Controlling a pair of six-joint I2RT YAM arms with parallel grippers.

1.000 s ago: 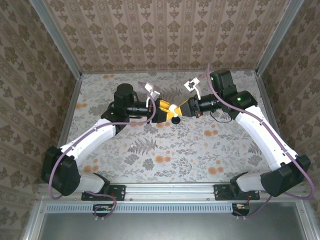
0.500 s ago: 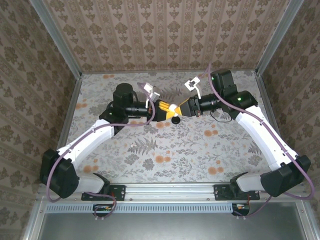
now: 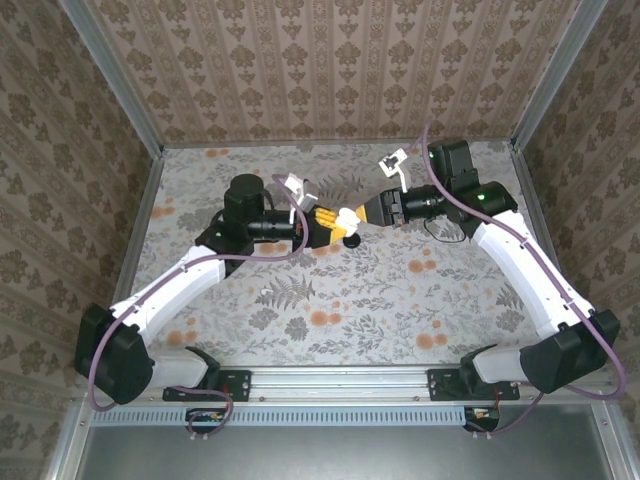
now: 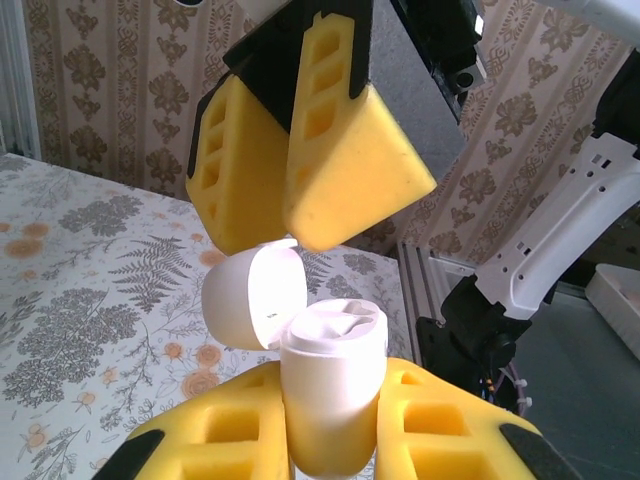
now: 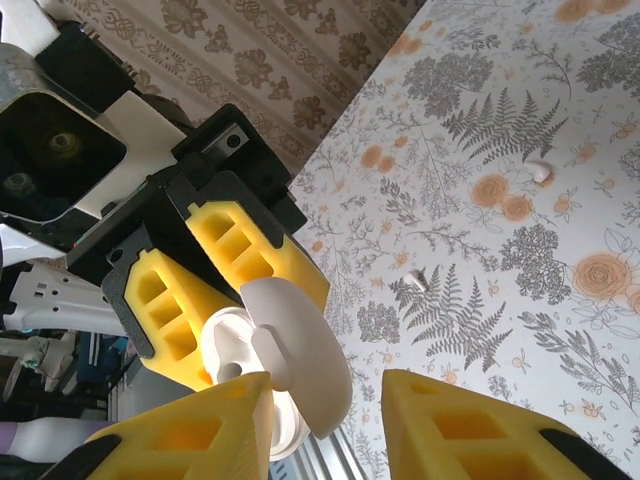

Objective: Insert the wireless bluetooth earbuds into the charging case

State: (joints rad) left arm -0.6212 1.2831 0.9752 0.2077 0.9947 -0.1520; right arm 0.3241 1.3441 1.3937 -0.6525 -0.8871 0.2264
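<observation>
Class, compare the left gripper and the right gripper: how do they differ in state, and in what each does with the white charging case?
The left gripper is shut on the charging case, whereas the right gripper is open and grips nothing. The left gripper clamps the sides of the case's body; the right gripper only reaches the flipped-open lid, with a gap showing beside it. Both have yellow foam fingers.

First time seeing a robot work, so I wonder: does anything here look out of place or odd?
Only this: two small white earbuds lie loose and apart on the table, while the left claw holds the charging case in the air, lid open. Nothing looks spilled or broken.
</observation>
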